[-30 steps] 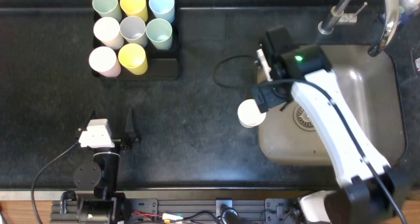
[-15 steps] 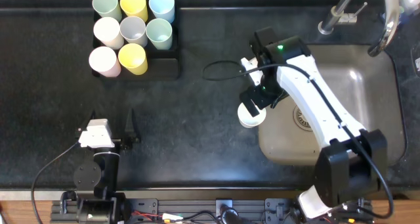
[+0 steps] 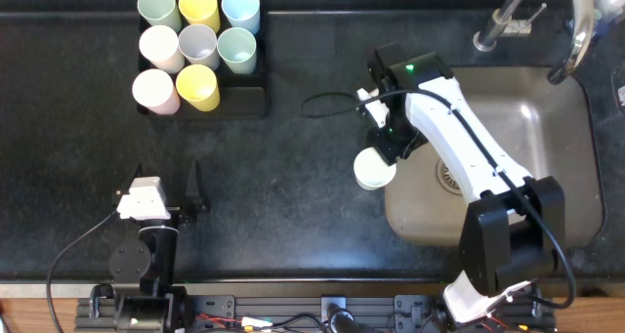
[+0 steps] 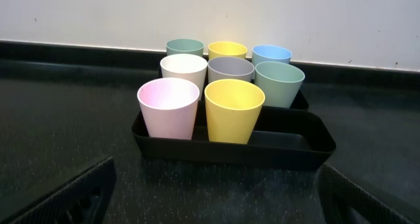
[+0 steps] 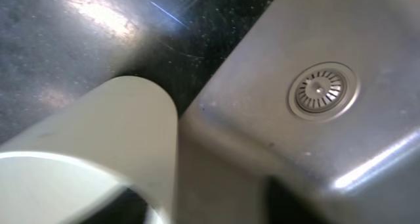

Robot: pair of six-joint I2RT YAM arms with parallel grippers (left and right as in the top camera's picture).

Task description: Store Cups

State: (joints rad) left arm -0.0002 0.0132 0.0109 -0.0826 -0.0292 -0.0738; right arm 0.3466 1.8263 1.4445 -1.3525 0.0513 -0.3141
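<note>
One white cup is being closed on by the right claw, just where the sink is meeting the black table. The right arm is stretching up over the sink and bending down at its wrist. The left arm is sitting folded by its base, and the left claw is gaping wide. Eight cups are standing in the black tray, well apart from both claws.

Kitchen, dark speckled countertop, stainless sink with drain strainer, faucet behind
</note>
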